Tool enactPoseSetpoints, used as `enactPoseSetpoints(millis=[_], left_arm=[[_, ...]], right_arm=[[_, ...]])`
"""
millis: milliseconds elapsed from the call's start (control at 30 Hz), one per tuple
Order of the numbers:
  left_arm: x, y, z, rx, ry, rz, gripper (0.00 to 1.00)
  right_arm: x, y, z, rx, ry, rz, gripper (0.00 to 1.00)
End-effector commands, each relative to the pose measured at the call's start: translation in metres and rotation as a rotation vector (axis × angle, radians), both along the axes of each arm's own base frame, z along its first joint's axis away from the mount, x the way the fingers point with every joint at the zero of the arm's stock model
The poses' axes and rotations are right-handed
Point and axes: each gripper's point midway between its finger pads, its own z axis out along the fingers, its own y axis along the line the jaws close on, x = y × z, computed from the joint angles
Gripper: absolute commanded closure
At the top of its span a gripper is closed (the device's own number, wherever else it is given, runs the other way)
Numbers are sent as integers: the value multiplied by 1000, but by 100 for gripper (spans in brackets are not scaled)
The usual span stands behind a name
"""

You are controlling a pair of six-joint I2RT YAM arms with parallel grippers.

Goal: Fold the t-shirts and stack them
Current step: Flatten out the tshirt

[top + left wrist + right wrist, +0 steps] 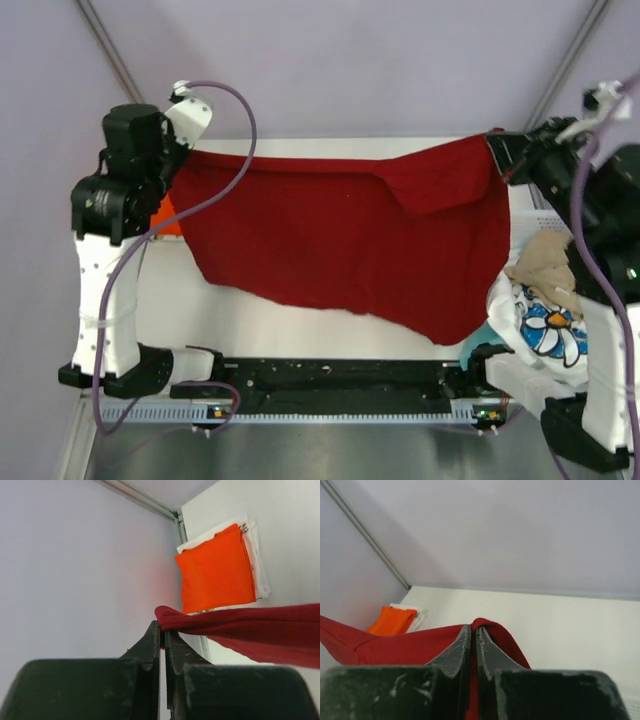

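Orange-red cloth sits at the left edge of the counter (pixel 300 322): a bright orange-red t-shirt (pixel 215 570), folded square, lies on top of a folded white t-shirt (pixel 262 580) whose edges show around it. From above, the left arm hides most of this stack. Just right of it, the left pincer (pixel 161 628) is raised off the counter with its fingers pressed together on a bunched corner of the large dark red t-shirt (pixel 350 230). That shirt hangs spread between the two arms, its upper edge stretched nearly straight along the far side, its body draping down toward the near side with the lower hem sagging lowest at the right. A fold of cloth doubles over near its upper right corner. At that corner the right pincer (pixel 472 630) is closed tight on the red cloth, which wraps over its fingertips. Farther right, at the counter's right edge, a crumpled beige t-shirt (pixel 546 262) lies on a white printed t-shirt (pixel 548 332) with a blue and orange daisy design, next to a strip of white lattice basket (pixel 538 216).
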Motion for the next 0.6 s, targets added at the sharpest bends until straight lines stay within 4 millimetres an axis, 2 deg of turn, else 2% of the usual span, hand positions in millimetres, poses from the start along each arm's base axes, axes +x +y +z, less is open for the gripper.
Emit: enactPoseSetpoints(millis=[0,100,167,233,267,333,400,500,567], left_arm=[[63,4,-33,79,50,52,100],[108,10,-36,135,3,114,100],[133,12,-21,139,-71,163,100],[151,19,12,105,-210,227,100],[157,25,27,90,-279,253,100],[163,34,54,72,-393,288,100],[162,35,74,78,-463,286,100],[161,30,81,80,-481,240,100],[162,25,76,87,-461,204,100]], right_arm=[[94,12,-33,0,129,-8,100],[155,14,-29,-7,142,-41,100],[185,15,-2,27,96,-45,100],[208,13,24,56,41,-35,100],[208,10,52,82,-24,-34,100],[216,-1,71,119,-71,-54,100],[210,-14,89,131,-122,-84,100],[186,-28,111,89,-196,-136,100],[171,-35,112,52,-207,-172,100]])
